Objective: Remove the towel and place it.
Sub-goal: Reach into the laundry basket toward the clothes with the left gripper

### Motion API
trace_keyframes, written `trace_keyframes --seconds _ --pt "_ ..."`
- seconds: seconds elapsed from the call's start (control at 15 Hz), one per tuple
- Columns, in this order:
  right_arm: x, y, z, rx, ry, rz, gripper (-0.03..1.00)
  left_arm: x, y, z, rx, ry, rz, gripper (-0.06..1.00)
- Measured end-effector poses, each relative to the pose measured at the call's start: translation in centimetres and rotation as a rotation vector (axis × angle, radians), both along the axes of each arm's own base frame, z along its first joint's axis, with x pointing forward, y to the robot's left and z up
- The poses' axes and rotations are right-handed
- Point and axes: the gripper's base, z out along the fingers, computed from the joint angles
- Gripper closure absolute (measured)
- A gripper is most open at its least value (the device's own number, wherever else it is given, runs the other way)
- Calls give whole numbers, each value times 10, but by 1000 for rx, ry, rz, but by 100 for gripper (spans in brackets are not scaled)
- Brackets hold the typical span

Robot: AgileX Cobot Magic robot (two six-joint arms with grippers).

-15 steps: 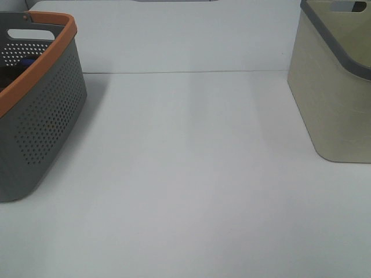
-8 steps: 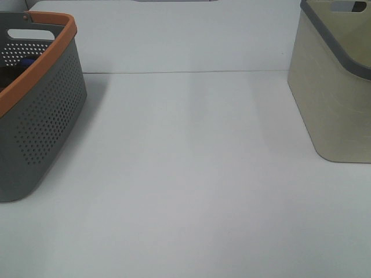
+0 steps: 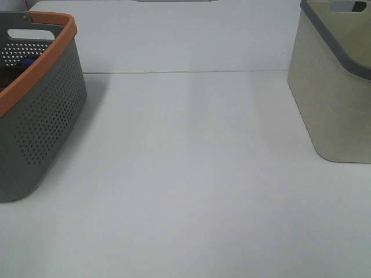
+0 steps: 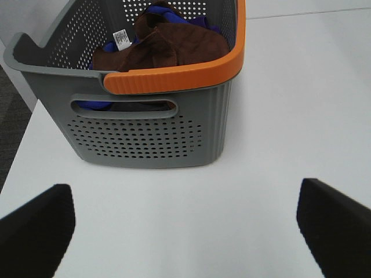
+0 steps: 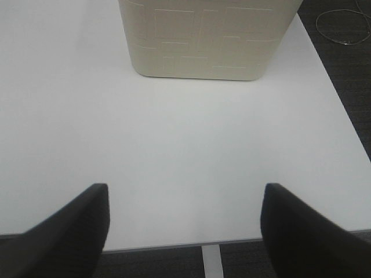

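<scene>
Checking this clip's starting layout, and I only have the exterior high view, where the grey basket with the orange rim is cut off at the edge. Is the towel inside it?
Observer: Yes. The left wrist view shows the brown towel bunched up inside the grey basket.
Operator: I can make out a speck of blue in there too.
Observer: That is blue cloth, showing beside the towel.
Operator: And the claws? Neither is in my view.
Observer: The left claw and the right claw both stand open, holding nothing.
</scene>
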Motion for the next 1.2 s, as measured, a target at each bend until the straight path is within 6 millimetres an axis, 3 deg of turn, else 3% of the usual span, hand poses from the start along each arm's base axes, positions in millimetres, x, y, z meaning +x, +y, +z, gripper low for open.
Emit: trace_keyframes --seconds 0.4,0.67,0.87,1.13,1.2 --pt "0 0 0 0 0 0 24 0 0 0 52 -1 -25 -4" --pt "0 0 0 0 0 0 24 -3 -1 33 107 84 -67 -4" --pt "0 0 0 0 0 0 24 21 1 81 144 157 -103 -4" --pt "0 0 0 0 0 0 24 73 4 128 313 217 -223 -4" --pt "0 0 0 0 0 0 24 110 7 146 405 256 -297 -4"
